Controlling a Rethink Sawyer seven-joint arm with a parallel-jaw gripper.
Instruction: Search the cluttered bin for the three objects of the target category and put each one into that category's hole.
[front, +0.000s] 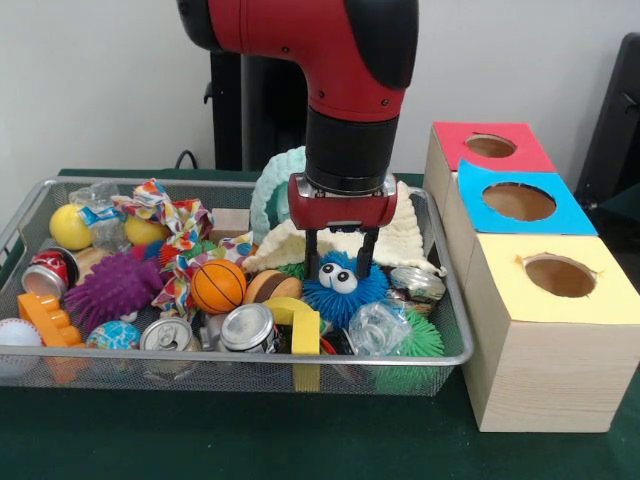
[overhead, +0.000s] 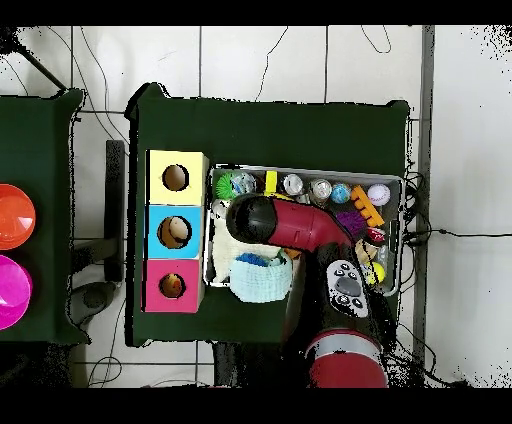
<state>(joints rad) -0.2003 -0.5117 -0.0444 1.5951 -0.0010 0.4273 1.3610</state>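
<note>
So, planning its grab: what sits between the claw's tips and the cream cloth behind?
Front view: nothing; the open claw hangs over a blue spiky googly-eyed ball, with the cream waffle-textured cloth directly behind.

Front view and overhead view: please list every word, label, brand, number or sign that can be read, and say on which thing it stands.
No text can be read in either view.
Red and white crushed drink can in the silver wire mesh bin: printing too blurred to read.
Silver can tops: no legible marks.
Red, blue and yellow paper tops on the pale wooden boxes: plain, no writing.
Red and black arm: no visible logo.
</note>
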